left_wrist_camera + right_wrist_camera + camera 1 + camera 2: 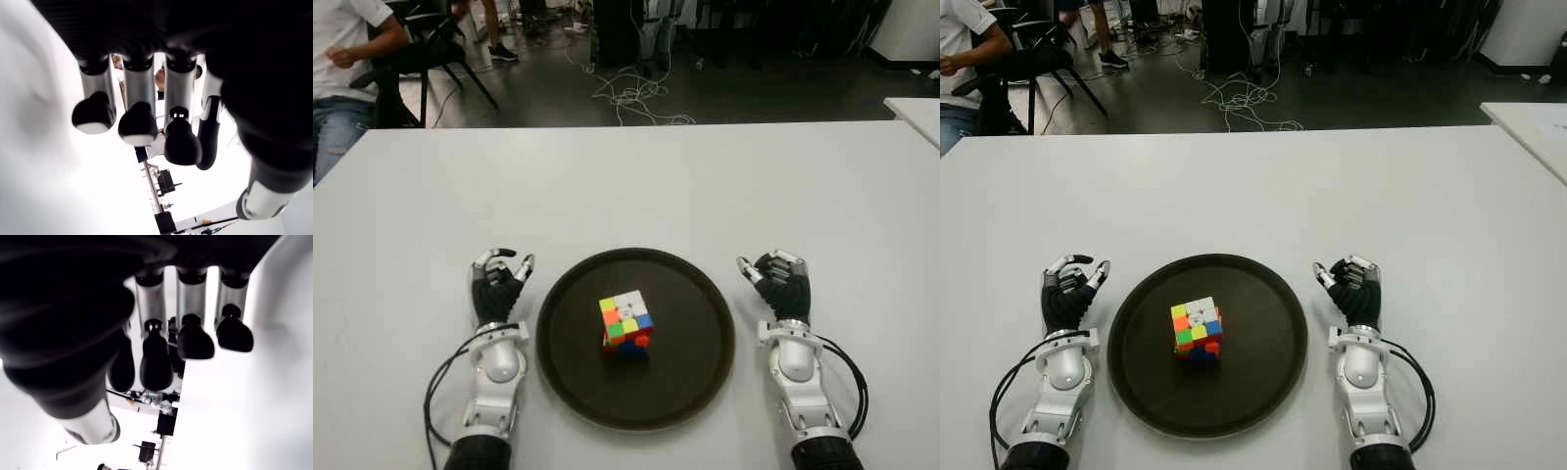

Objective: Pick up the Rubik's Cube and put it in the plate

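Task looks done: cube [626, 322] is seen sitting in the plate [695, 382], lower centre of frame. Left hand [498, 287] and right hand [778, 282] are shown flanking the plate, fingers loosely curled, nothing held. Nothing left to move.

White table [636, 176] foreground; second white table [915, 113] at right edge. Dark floor [754, 93] with tangled white cables [631, 93]. Black chair [435, 54], seated person [342, 69] far left.

A lab or workshop: white table [626, 176], loose cables [631, 98] on dark floor, seated person [342, 59].
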Controlling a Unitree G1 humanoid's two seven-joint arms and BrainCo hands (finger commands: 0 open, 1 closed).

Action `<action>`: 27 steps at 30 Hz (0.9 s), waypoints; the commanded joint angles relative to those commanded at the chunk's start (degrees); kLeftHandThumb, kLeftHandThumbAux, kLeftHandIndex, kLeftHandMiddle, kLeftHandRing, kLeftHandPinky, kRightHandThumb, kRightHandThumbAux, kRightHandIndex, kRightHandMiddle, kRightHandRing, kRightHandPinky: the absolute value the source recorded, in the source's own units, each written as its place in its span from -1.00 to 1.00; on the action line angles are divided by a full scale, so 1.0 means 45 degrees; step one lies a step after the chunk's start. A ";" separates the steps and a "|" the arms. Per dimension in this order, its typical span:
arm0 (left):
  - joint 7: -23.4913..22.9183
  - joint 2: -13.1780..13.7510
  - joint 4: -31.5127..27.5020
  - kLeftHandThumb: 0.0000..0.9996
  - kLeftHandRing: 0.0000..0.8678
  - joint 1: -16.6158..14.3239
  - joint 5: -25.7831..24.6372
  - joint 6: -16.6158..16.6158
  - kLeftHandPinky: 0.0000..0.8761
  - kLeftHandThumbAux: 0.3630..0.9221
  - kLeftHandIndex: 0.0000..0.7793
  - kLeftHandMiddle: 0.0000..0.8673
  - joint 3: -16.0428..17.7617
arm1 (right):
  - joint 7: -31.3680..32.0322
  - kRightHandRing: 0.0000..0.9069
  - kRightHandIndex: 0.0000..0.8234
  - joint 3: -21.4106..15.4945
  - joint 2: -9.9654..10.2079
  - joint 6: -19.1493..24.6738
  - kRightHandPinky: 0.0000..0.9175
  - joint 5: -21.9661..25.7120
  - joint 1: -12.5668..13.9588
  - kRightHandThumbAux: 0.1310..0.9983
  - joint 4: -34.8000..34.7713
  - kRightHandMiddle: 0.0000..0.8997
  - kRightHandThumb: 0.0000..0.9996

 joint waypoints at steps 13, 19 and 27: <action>0.0265 0.0035 0.0031 0.44 0.96 -0.0045 0.0225 0.0035 0.96 0.19 0.14 0.91 -0.0078 | -0.0045 0.77 0.56 -0.0076 -0.0028 -0.0564 0.76 0.0064 -0.0293 0.60 0.0628 0.73 -0.47; 0.0339 0.0103 0.0139 0.44 0.96 -0.0087 0.0265 0.0016 0.96 0.19 0.14 0.91 -0.0100 | -0.0124 0.77 0.58 -0.0107 -0.0048 -0.0738 0.76 0.0033 -0.0456 0.59 0.0898 0.73 -0.48; 0.0268 0.0161 0.0237 0.44 0.96 -0.0113 0.0150 -0.0126 0.95 0.19 0.14 0.91 -0.0109 | -0.0034 0.79 0.60 -0.0044 -0.0141 -0.0854 0.78 -0.0021 -0.0516 0.59 0.1058 0.75 -0.46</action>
